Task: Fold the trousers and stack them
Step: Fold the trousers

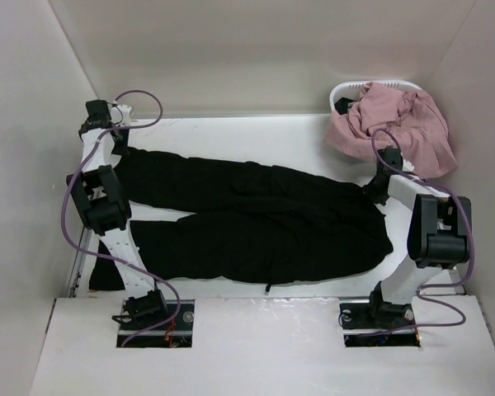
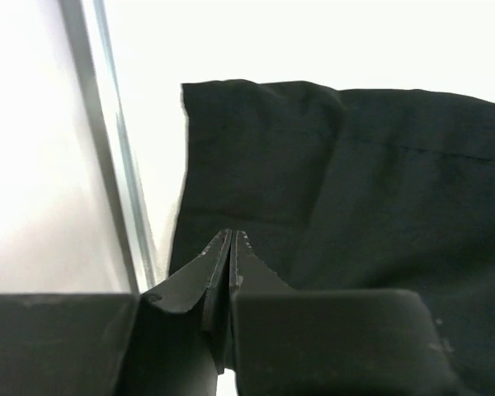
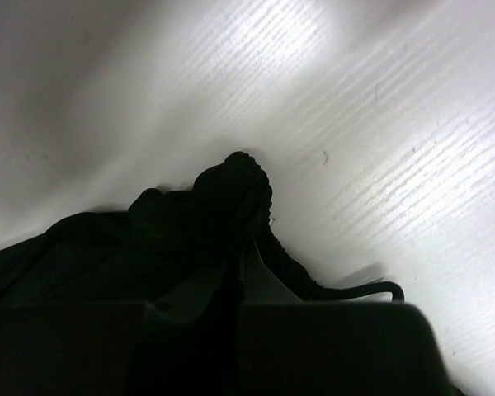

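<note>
- The trousers (image 1: 256,223) lie flat across the table (image 1: 256,132), with the legs running left and the waist to the right. The near leg ends by the left arm's base.
- The right gripper (image 3: 241,256) is clamped on a bunch of waistband at the far right corner. Only a small wad is caught, so it may slip out once lifted.
- The drawstring (image 3: 313,285) trails loose beside that grip and could snag or drag.
- The left gripper (image 2: 232,239) has its jaws together at the far leg's cuff. I cannot tell whether cloth is between them. If not, a fold would drag one end only and skew the trousers.
- The white basket (image 1: 352,87) at the far right holds a heaped pink garment (image 1: 400,124) that spills over its rim, close to the right arm. A wide swing could catch it.
</note>
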You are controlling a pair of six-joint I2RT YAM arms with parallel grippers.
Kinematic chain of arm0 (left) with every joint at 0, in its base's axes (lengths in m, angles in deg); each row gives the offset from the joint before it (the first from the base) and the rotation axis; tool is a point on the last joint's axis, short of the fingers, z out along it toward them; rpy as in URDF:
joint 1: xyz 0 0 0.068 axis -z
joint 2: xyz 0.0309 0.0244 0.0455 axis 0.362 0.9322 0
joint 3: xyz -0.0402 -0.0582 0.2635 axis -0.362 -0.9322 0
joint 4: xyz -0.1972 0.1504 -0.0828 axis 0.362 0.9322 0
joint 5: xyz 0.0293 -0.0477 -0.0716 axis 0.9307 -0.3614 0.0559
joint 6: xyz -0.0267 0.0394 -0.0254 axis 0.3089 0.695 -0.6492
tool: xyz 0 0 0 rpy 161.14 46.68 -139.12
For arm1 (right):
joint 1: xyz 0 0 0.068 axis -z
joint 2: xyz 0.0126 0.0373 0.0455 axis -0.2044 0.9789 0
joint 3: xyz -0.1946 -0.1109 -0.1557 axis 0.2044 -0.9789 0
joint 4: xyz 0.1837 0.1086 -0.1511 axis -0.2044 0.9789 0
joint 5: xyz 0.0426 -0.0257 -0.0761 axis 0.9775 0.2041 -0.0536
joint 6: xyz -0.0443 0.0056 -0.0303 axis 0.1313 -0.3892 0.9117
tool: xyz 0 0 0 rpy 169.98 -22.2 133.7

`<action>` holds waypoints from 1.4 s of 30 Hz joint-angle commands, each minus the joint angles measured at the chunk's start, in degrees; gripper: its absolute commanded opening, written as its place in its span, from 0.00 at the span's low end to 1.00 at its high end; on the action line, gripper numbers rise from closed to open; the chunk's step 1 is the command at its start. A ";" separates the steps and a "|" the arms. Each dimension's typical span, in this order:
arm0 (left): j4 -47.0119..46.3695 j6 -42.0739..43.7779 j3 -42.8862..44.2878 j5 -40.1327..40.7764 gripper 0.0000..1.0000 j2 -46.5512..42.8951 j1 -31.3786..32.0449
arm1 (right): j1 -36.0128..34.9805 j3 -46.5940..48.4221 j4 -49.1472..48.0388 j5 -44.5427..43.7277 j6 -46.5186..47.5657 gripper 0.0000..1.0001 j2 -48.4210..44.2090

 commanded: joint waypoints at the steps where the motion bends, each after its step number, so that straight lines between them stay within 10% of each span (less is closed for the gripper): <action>1: -2.90 1.25 2.16 0.04 0.00 -5.02 -0.22 | 0.74 3.08 -5.48 -0.24 2.34 0.00 -4.36; 6: 0.08 4.50 4.36 -0.57 0.04 -4.24 0.22 | 0.30 4.05 -8.39 1.69 4.55 0.02 -8.77; 10: 2.37 2.76 4.80 -2.41 0.55 -0.64 0.84 | -0.22 1.95 -8.74 4.06 4.55 0.03 -7.45; 12: 3.16 -1.01 5.15 -4.08 0.64 0.94 0.84 | -0.75 0.80 -8.92 4.68 3.94 0.03 -7.19; 23: -11.84 -26.25 1.64 -5.23 0.65 4.55 -2.68 | -5.58 0.53 -6.98 4.16 4.64 0.03 -8.86; 38: -14.41 -28.10 12.09 -1.44 0.70 17.91 -1.27 | -6.99 -1.58 -6.10 1.61 5.87 0.03 -11.40; 42: -13.88 -27.31 12.98 -5.66 0.58 18.97 -1.27 | -6.81 -1.67 -5.66 0.82 6.48 0.03 -11.84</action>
